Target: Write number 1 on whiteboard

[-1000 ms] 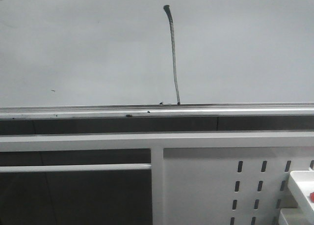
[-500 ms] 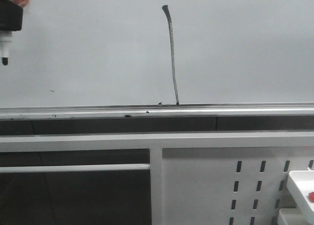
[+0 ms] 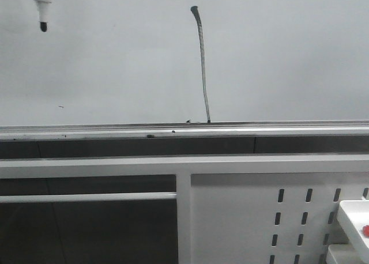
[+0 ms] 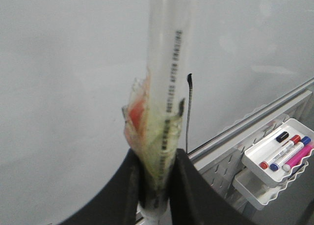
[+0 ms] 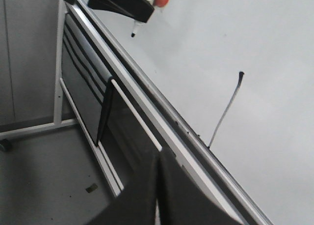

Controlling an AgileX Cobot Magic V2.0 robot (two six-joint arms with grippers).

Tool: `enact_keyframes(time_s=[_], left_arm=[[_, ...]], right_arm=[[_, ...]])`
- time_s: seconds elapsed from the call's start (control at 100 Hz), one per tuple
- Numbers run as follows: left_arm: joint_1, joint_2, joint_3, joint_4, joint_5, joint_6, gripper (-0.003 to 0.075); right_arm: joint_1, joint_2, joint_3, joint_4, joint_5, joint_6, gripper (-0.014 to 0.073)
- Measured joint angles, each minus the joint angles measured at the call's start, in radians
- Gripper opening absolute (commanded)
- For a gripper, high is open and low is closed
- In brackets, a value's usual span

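**Stroke on the board, marker held clear up at the left**

Here's the whiteboard (image 3: pixel 277 62), big, pale and glossy, standing upright with its silver rail (image 3: pixel 184 129) along the lower edge. A slick, rigid face by the look of it, one a tip should glide over; ink on a surface like that probably smears if brushed.

The number 1 (image 3: pixel 203 62) sits a little right of the middle of the board in view. Its long axis runs nearly vertical, bowing slightly, with the thicker hook at the top and the foot coming right down to the rail.

Over to the left hand (image 4: pixel 156 185): its two dark fingers are clamped on the marker (image 4: pixel 164 87) low on the barrel, where tape or padding wraps it. A light, stiff, smooth plastic tube, I'd say, so that padded lower section looks the sensible place to grip against slipping. In the front view the marker's tip (image 3: pixel 42 26) hangs at the upper left, pointing straight down, well apart from the stroke; whether it touches the board I can't tell.

The right hand (image 5: pixel 158 185) shows its fingers pressed together with nothing between them, low and away from the board. A tray of spare markers (image 4: pixel 287 149) hangs below the rail at the right.
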Motion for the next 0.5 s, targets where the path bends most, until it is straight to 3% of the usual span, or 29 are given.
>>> enact_keyframes(time_s=[0.13, 0.24, 0.37, 0.5], left_arm=[[-0.143, 0.059, -0.004, 0.061, -0.166, -0.041, -0.0020], [-0.233, 0.125, -0.005, 0.195, -0.335, -0.272, -0.0020], [-0.251, 0.216, -0.006, 0.397, -0.457, -0.608, -0.0020], [-0.251, 0.315, -0.008, 0.471, -0.473, -0.730, -0.0020]], right_arm=[[-0.027, 0.000, 0.016, -0.001, 0.000, 0.000, -0.0048], [-0.030, 0.000, 0.020, -0.001, 0.002, 0.000, -0.0048], [-0.030, 0.000, 0.020, -0.001, 0.004, 0.000, -0.0048], [-0.030, 0.000, 0.020, -0.001, 0.005, 0.000, -0.0048]])
